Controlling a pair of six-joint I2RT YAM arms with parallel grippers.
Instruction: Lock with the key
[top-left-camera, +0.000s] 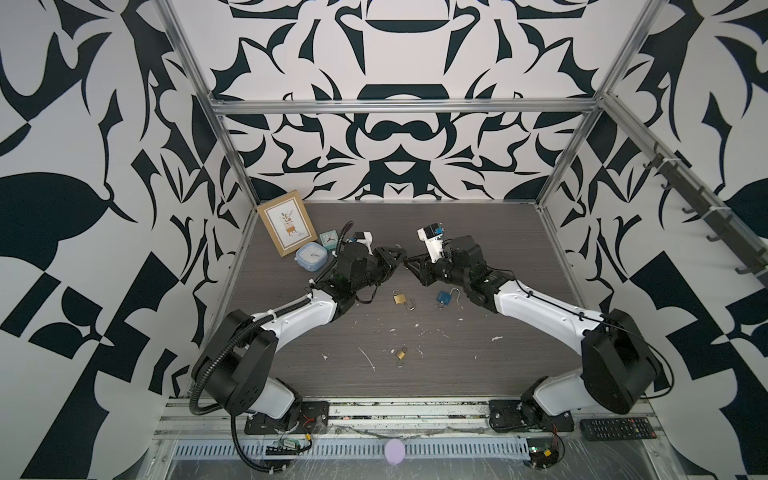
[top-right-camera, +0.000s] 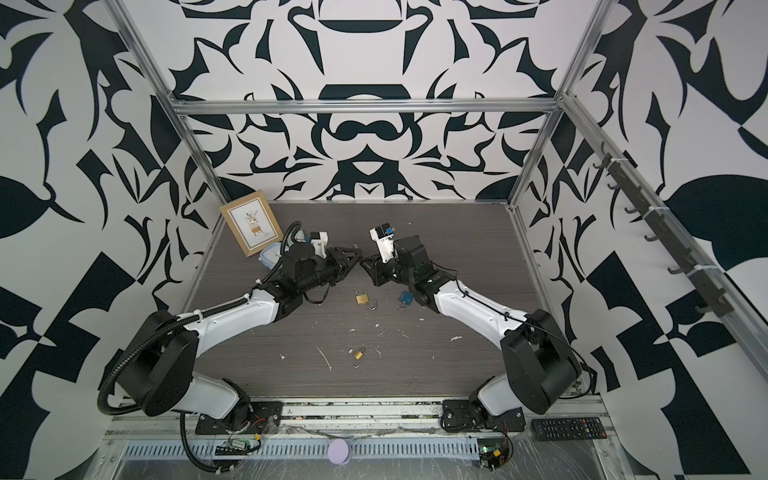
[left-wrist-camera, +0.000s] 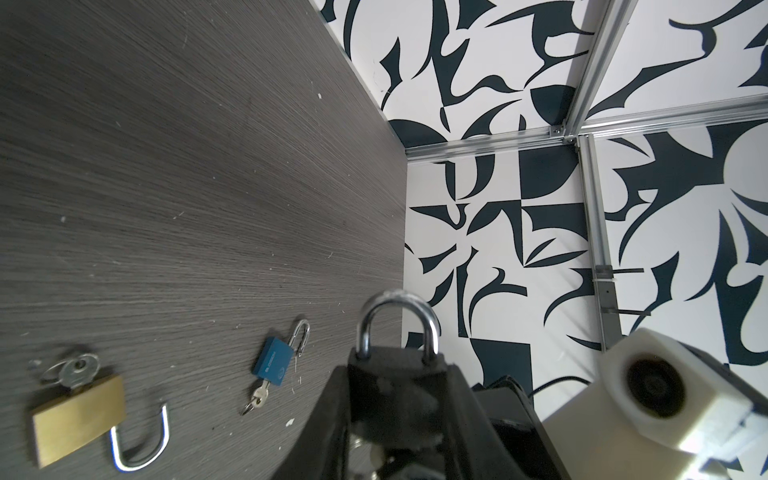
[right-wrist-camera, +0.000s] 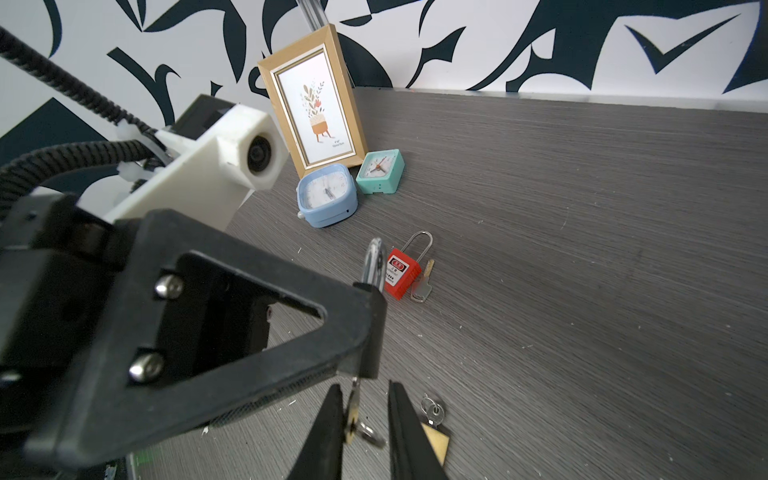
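Note:
My left gripper (left-wrist-camera: 397, 374) is shut on a black padlock (left-wrist-camera: 395, 390) and holds it above the table, its silver shackle (left-wrist-camera: 399, 320) closed and sticking out past the fingertips. In the right wrist view a brass key (right-wrist-camera: 352, 409) with a ring sticks out of the lock's underside. The right gripper (right-wrist-camera: 365, 399) straddles that key. One of its fingers (right-wrist-camera: 328, 419) lies against the key, and a gap shows on the far side. In both top views the left gripper (top-left-camera: 401, 259) and the right gripper (top-left-camera: 409, 264) meet tip to tip over the table's middle.
On the table lie a brass padlock (top-left-camera: 401, 298) with its shackle open, a blue padlock (top-left-camera: 445, 297), a small brass padlock (top-left-camera: 400, 354) and a red padlock (right-wrist-camera: 401, 272). Two clocks (top-left-camera: 311, 255) and a picture frame (top-left-camera: 286, 222) stand back left. A remote (top-left-camera: 615, 428) lies front right.

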